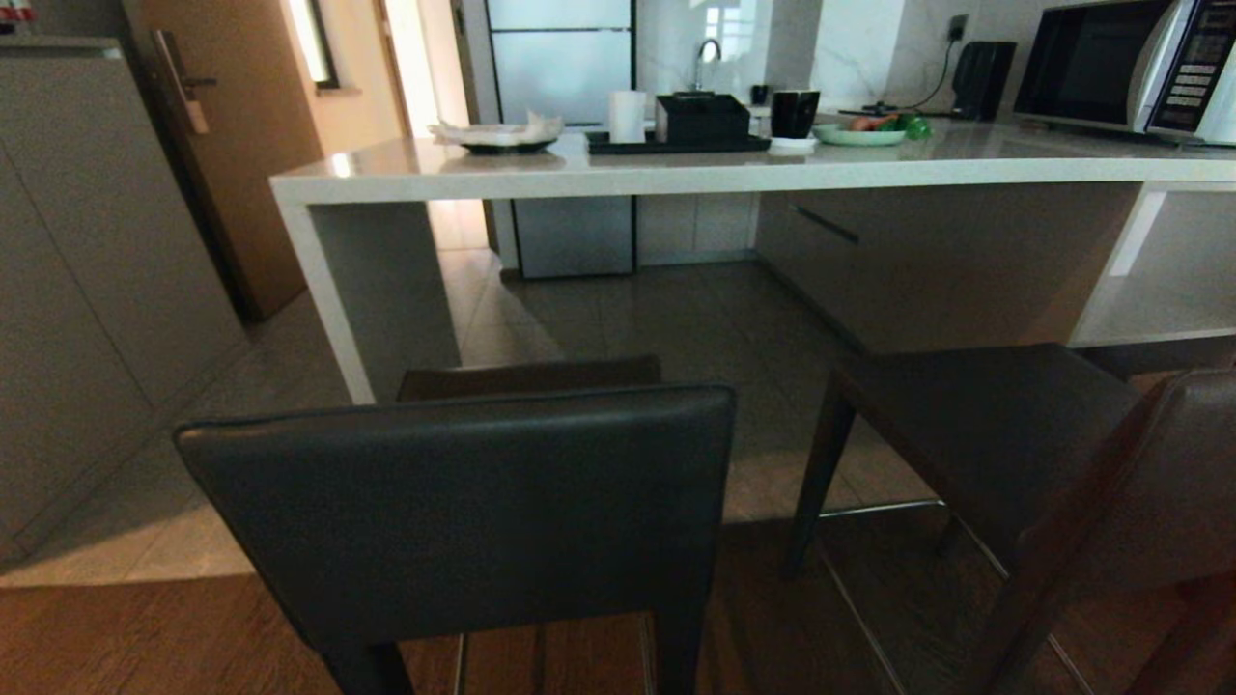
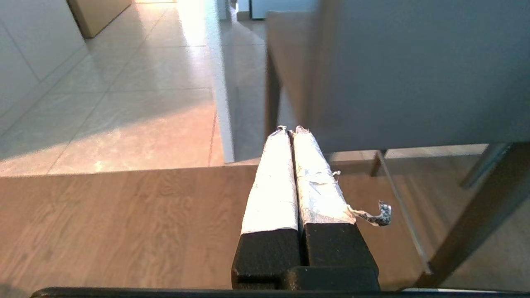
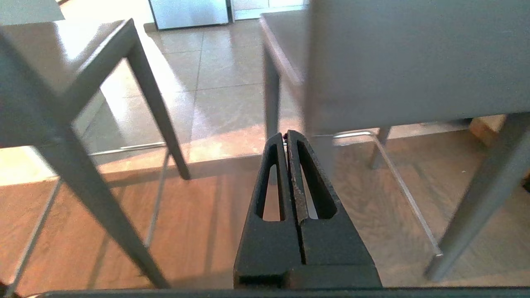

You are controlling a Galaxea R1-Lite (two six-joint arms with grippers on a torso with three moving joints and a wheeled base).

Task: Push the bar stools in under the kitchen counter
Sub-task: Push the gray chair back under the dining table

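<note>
Leather, dark grey, fills your near view: the left stool's (image 1: pixel 463 502) backrest sits at 6 o'clock in the head view, its seat edge just showing beyond it. You have the right stool (image 1: pixel 975 434) at 4 o'clock, angled, its seat nearer the worktop (image 1: pixel 676 174) and its backrest cut off by the picture's edge. Both stand out on the floor, clear of the slab overhead, so neither is tucked under yet; the open bay at 12 o'clock is where they belong. Your left tool (image 2: pixel 292 130) is closed, its wrapped fingers pressed together, and it points at the left stool's back from low down. Your right tool (image 3: pixel 285 134) is likewise closed with nothing in it, aimed between the two stools. Closed fingers suit you here, I judge: a blunt tip pushes a backrest better than a spread pair. Expect the tall, slim-legged stools to tip if you push high.
</note>
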